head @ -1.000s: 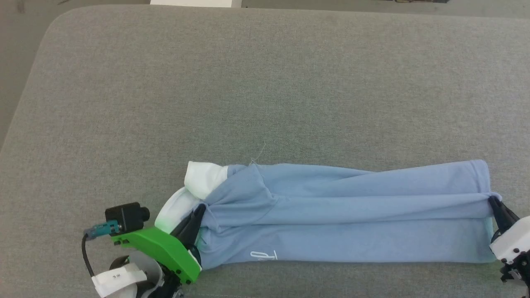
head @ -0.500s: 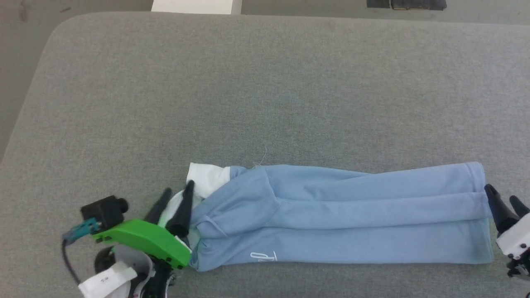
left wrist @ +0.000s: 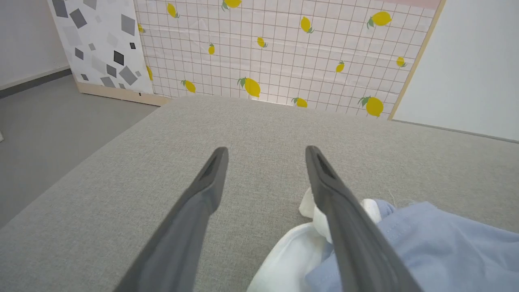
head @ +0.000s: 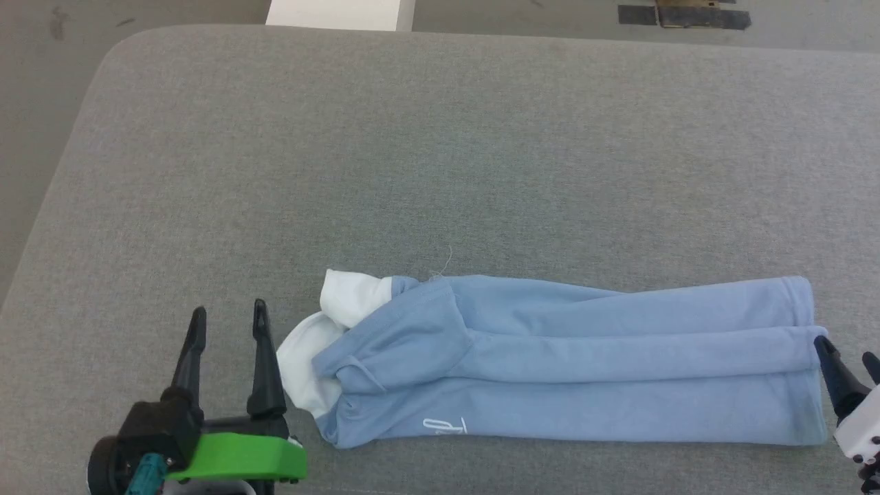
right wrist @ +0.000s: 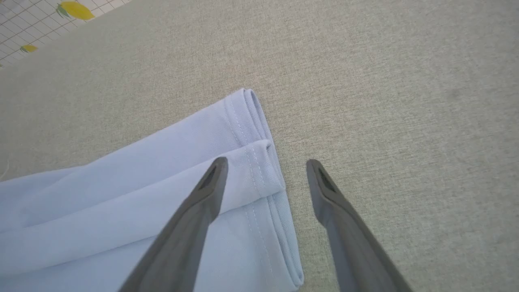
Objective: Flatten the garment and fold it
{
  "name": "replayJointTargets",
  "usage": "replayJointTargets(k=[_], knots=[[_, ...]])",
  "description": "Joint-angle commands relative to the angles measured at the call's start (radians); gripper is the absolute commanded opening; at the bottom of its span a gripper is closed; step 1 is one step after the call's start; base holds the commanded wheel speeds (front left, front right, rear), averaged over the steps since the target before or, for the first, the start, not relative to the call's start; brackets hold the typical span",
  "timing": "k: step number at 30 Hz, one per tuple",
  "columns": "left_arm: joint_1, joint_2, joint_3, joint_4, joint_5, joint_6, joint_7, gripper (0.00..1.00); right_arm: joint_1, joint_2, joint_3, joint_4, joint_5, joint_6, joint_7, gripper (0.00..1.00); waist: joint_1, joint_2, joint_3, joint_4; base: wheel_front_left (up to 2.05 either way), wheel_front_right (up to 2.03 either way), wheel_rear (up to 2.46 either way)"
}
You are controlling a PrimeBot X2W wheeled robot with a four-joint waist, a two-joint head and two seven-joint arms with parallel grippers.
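Light blue garment (head: 564, 375) lies on the grey fabric table (head: 440, 151), folded lengthwise into a long narrow band near the front edge. White collar (head: 350, 299) is bunched at its left end, hem at the right end, small white logo (head: 445, 426) on the near fold. Left gripper (head: 229, 309) sits just beside the collar, jaws spread apart, holding nothing. Right gripper (head: 845, 349) is at the hem end, jaws parted, empty; in the right wrist view one finger is over the hem corner, the other over bare table. Lemon-print panel (left wrist: 284, 48) stands behind the table.
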Motion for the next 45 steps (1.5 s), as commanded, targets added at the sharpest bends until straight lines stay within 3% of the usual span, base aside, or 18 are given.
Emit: replayJointTargets(k=[1,14,15,16,21,27,32,40,45], knots=[[0.015,-0.010,-0.002,0.006,0.015,0.007,-0.009,1.00,0.001,-0.005,0.006,0.007,-0.011,-0.001,0.003,1.00,0.0000,0.0000,0.008,0.009,0.00,0.00,0.00],[0.005,-0.038,0.002,0.061,0.060,-0.034,-0.012,1.00,-0.043,-0.037,0.025,0.178,-0.026,-0.001,0.041,1.00,0.0000,0.0000,0.035,0.065,0.00,0.00,0.00],[0.004,-0.033,-0.001,0.067,0.065,-0.038,-0.012,1.00,-0.046,-0.034,0.022,0.186,-0.018,-0.001,0.055,0.28,0.0000,0.0000,0.036,0.066,0.00,0.00,0.00],[0.003,-0.030,-0.003,0.070,0.069,-0.039,-0.012,1.00,-0.048,-0.032,0.021,0.192,-0.015,-0.001,0.069,0.00,0.0000,0.0000,0.036,0.067,0.00,0.00,0.00],[-0.001,-0.023,-0.009,0.086,0.073,-0.045,-0.012,1.00,-0.052,-0.037,0.030,0.188,-0.009,-0.001,0.111,0.00,0.0000,0.0000,0.025,0.065,0.00,0.00,0.00],[0.002,-0.016,-0.021,0.095,0.074,-0.050,-0.009,1.00,-0.087,-0.052,0.005,0.176,-0.049,-0.001,0.064,0.00,0.0000,0.0000,-0.004,0.049,0.00,0.00,0.00],[-0.003,-0.008,-0.040,0.097,0.087,-0.056,-0.005,1.00,-0.132,-0.106,-0.036,0.214,-0.098,-0.001,0.019,0.00,0.0000,0.0000,-0.014,0.036,0.00,0.00,0.00],[-0.015,0.000,-0.064,0.101,0.104,-0.062,-0.005,1.00,-0.182,-0.222,-0.184,0.347,-0.207,-0.001,-0.058,0.00,0.0000,0.0000,-0.026,0.026,0.00,0.00,0.00],[-0.013,0.002,-0.062,0.103,0.102,-0.055,-0.005,1.00,-0.182,-0.219,-0.185,0.355,-0.207,-0.001,-0.079,0.00,0.0000,0.0000,-0.033,0.014,0.00,0.00,0.00]])
